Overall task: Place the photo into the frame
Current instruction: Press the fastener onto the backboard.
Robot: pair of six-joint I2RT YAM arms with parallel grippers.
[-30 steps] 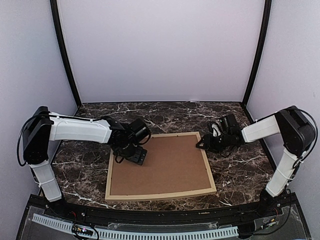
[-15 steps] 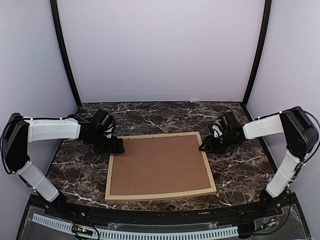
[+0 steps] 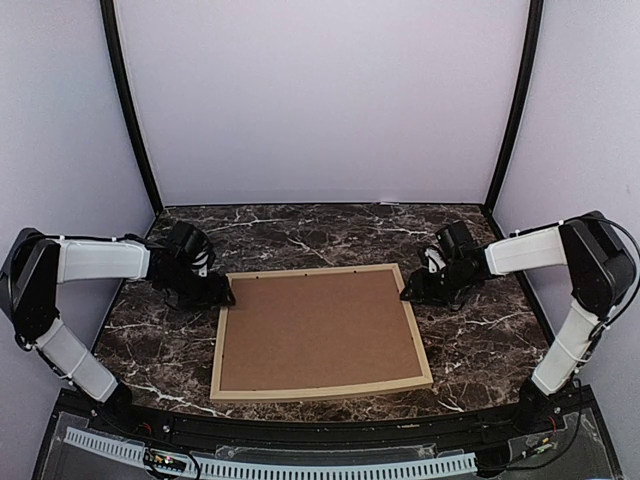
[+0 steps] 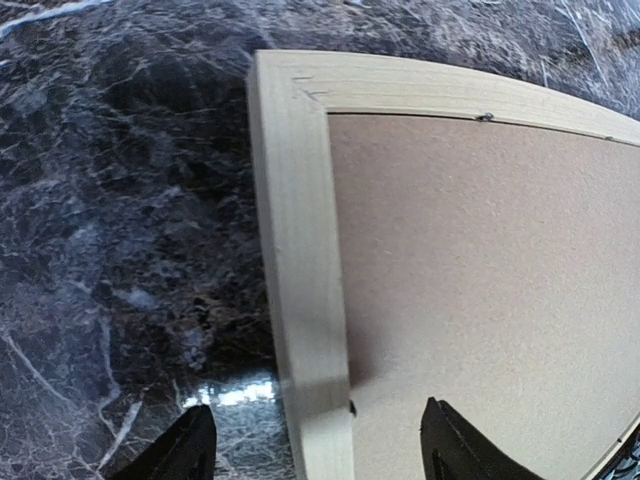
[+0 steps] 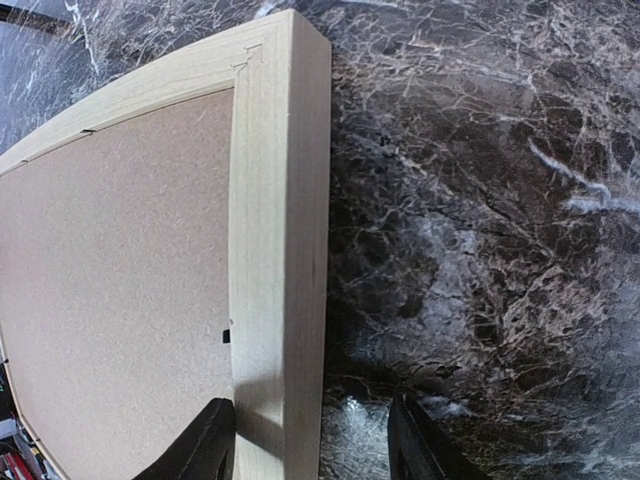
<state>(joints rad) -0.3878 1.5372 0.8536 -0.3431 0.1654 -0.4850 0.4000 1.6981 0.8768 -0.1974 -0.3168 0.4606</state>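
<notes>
The light wood frame (image 3: 223, 340) lies face down on the marble table with a brown backing board (image 3: 315, 330) filling it. The photo is hidden. My left gripper (image 3: 226, 298) is open at the frame's far left corner, its fingers straddling the left rail (image 4: 300, 300). My right gripper (image 3: 405, 294) is open at the far right corner, its fingers straddling the right rail (image 5: 280, 250). Neither holds anything. The backing board also shows in both wrist views (image 4: 480, 260) (image 5: 110, 270).
Dark marble tabletop (image 3: 470, 340) lies all round the frame. White walls and black corner posts (image 3: 128, 110) enclose the back and sides. A small black clip (image 5: 226, 336) sits at the board's edge by the right rail.
My left gripper has swung left off the backing board to the frame's far left corner. My right gripper has shifted slightly at the far right corner.
</notes>
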